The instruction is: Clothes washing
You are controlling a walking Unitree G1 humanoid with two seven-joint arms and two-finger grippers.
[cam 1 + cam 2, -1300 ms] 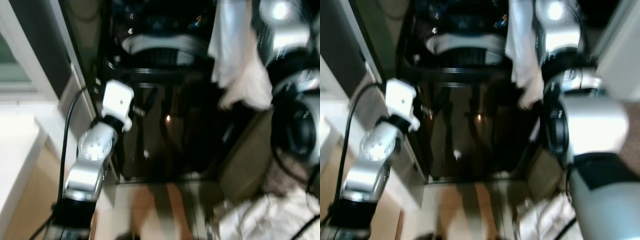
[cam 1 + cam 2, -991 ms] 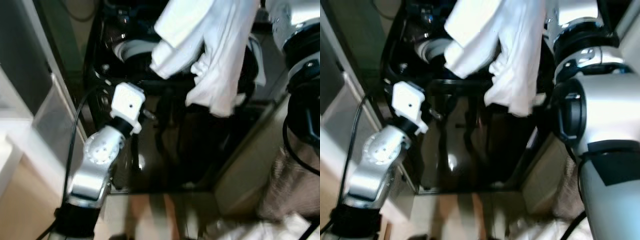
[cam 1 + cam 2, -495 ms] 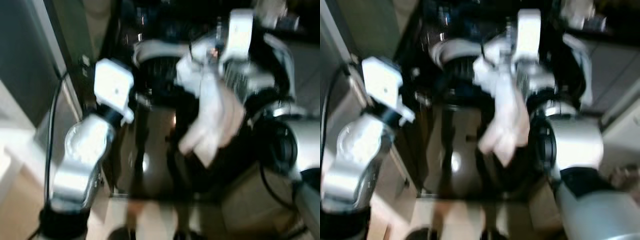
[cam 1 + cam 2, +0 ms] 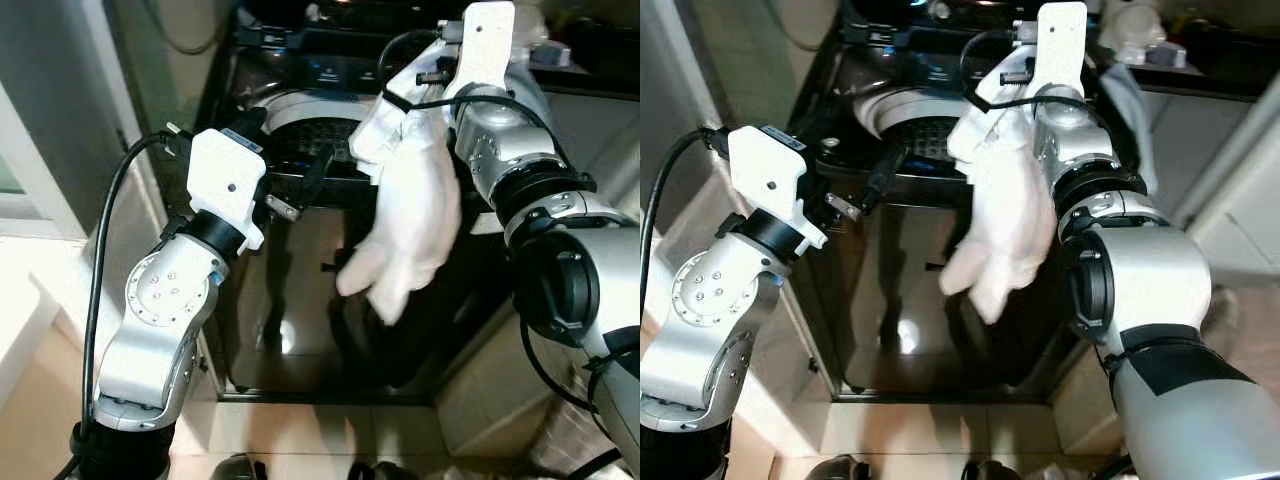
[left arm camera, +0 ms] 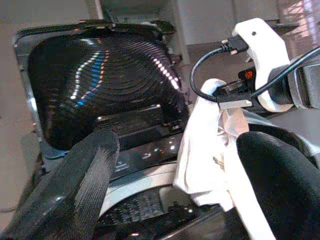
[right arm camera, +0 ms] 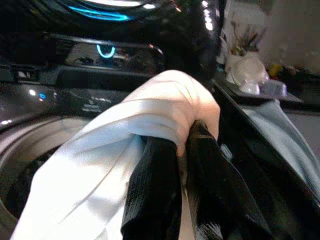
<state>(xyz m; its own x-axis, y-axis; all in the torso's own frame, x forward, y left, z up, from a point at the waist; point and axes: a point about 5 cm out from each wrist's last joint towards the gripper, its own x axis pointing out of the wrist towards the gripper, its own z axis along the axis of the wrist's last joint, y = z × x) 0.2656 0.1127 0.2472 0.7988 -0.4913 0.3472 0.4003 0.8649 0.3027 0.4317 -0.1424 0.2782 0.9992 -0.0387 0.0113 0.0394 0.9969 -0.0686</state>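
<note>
A home laundry corner; black top-loading washing machine (image 4: 930,250) with lid raised.

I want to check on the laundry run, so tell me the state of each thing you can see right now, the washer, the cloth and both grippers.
Washing machine: lid raised, drum open from above.
White cloth: pinched at its top, hanging down over the machine's front edge, not in the drum.
Right gripper: shut on the white cloth.
Left gripper: open, holding nothing, at the drum's rim.

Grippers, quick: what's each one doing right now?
Left gripper: open, holding nothing, near the washer rim.
Right gripper: closed on the white cloth, held over the washer's front edge.
</note>
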